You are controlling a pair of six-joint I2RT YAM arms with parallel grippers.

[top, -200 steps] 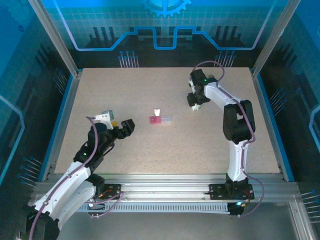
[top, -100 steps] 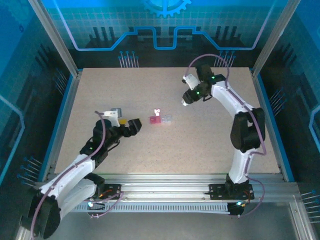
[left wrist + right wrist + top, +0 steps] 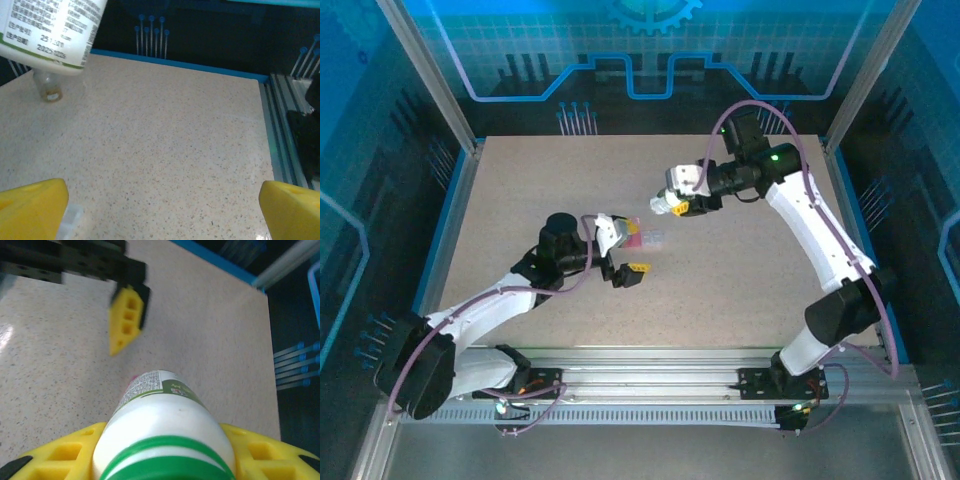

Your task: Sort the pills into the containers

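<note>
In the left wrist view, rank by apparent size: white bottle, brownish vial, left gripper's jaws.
1. white bottle, cropped and close to the camera, so its true size is unsure.
2. left gripper jaws, both alike, also cropped.
3. brownish vial, farther off.

The table [image 3: 740, 290] has a matt, finely speckled beige top, like pressed chipboard, with a faint sheen at the lower right of the left wrist view. The white bottle [image 3: 160, 425] is smooth, glossy plastic with green bands and a printed label wrapped around it. The pads [image 3: 60, 457] of the right gripper [image 3: 160, 452] and the pads [image 3: 32, 207] of the left gripper [image 3: 160, 210] are matt yellow plastic; those in the right wrist view show moulded recesses. The brownish vial [image 3: 50, 90], upper left in the left wrist view, looks translucent and smooth. The arm shells [image 3: 820, 235] are smooth white plastic with black joints, and the rails [image 3: 650, 385] along the bottom of the top view are brushed metal
</note>
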